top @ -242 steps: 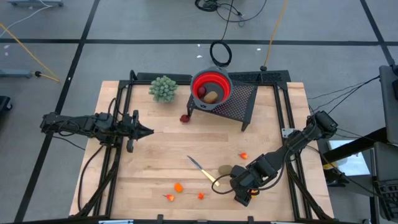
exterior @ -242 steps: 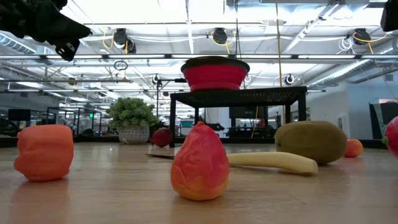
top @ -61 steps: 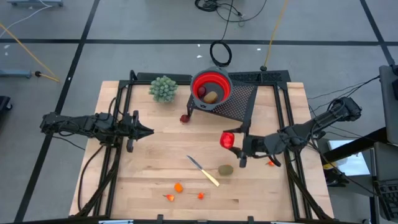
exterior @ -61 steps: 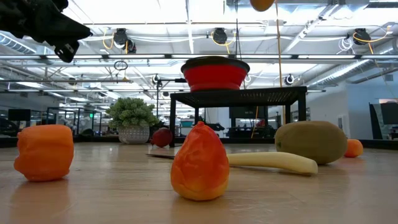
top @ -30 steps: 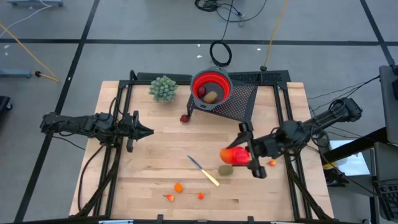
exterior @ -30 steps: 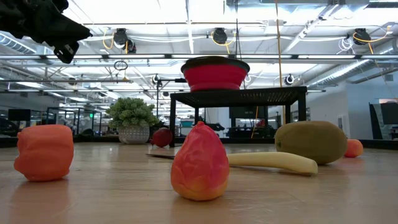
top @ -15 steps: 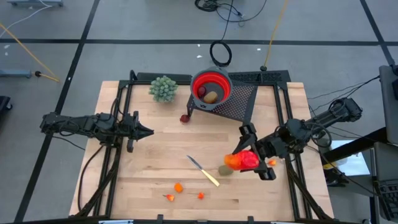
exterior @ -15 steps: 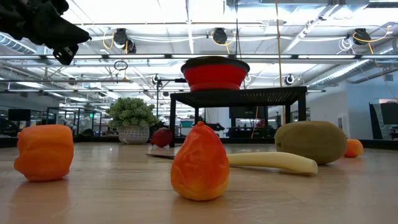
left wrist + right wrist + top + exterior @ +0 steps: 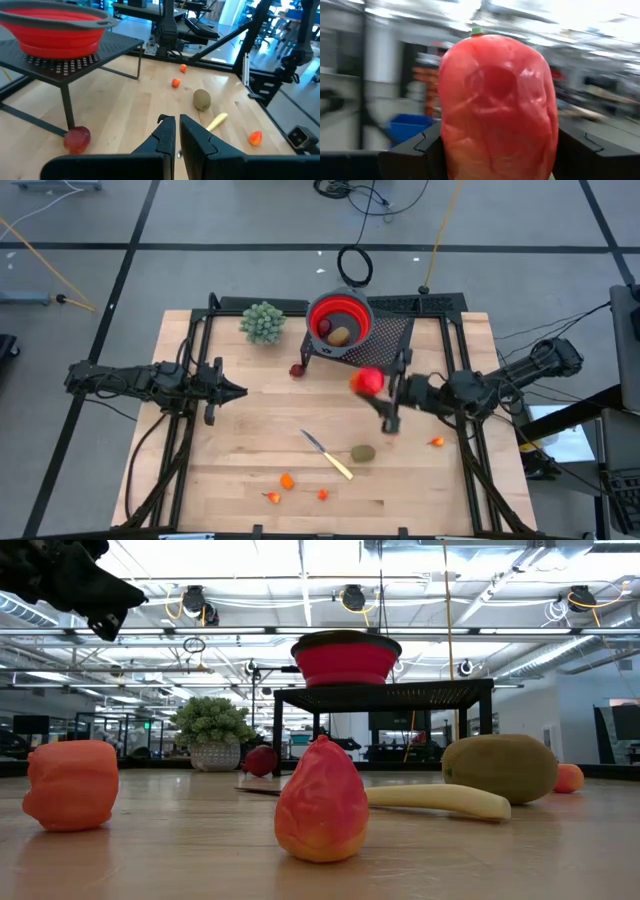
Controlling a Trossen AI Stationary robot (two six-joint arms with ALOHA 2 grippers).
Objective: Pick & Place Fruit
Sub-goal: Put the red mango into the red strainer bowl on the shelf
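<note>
The glossy red, lumpy toy fruit (image 9: 368, 381) is off the wood, clamped between the fingers of the right claw (image 9: 378, 392) and filling the right wrist view (image 9: 496, 102). In the high view it hangs over the middle of the wooden tabletop (image 9: 250, 465), just short of the black mesh stand (image 9: 385, 340) that carries the round red bowl with a grey rim (image 9: 339, 317). The step in hand looks like the carry. The next move calls for moving the fruit across to the bowl, centring it over the bowl, then letting go.

Two pieces, one dark red and one brownish, already lie in the bowl. The stand's raised edge and the rim are what the claw must clear. A dark red round fruit (image 9: 297, 370) sits by the stand's leg. Farther out lie a brown kiwi-like oval (image 9: 363, 452), a slim knife with a pale handle (image 9: 328, 455), and small orange pieces (image 9: 287, 480). A green bushy potted plant (image 9: 262, 322) stands near the bowl. The left claw (image 9: 236, 390) waits clenched and empty over the left side.
</note>
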